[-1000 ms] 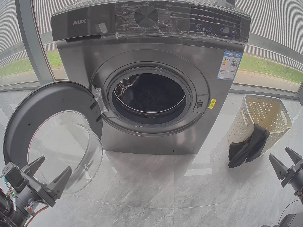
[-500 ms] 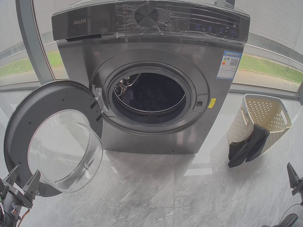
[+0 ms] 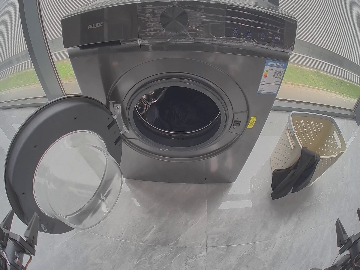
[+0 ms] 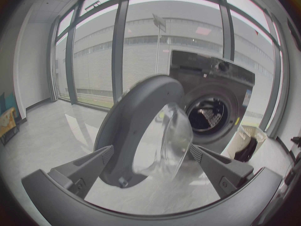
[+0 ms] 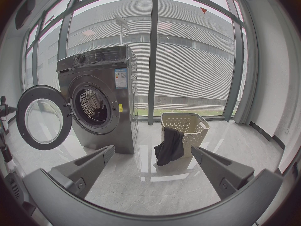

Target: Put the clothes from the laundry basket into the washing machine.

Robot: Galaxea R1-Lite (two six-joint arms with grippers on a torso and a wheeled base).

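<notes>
step: we judged it the fetch of the next garment, grasp not yet made | left gripper (image 4: 150, 151) sat wide open, empty, by the open door (image 3: 63, 162) | right gripper (image 5: 152, 149) wide open, empty, apart from the basket (image 3: 318, 134) | black garment (image 3: 296, 173) hung over its front rim, down to the floor | some dark cloth lay in the washing machine (image 3: 176, 53) drum | next, as we read it: right gripper needed to pinch the hanging fold, lift it clear, then carry it to the drum.

Metallic dark grey on the washing machine (image 3: 168, 64), glossy black along its control panel (image 3: 112, 27). Same grey on the door (image 3: 63, 120) ring, clear glass inside. Cream with rows of small punched holes on the laundry basket (image 3: 318, 132). Black for the garment (image 3: 296, 173). Pale grey marble veins across the floor (image 3: 180, 222). Yellow on one small sticker (image 3: 252, 123).
</notes>
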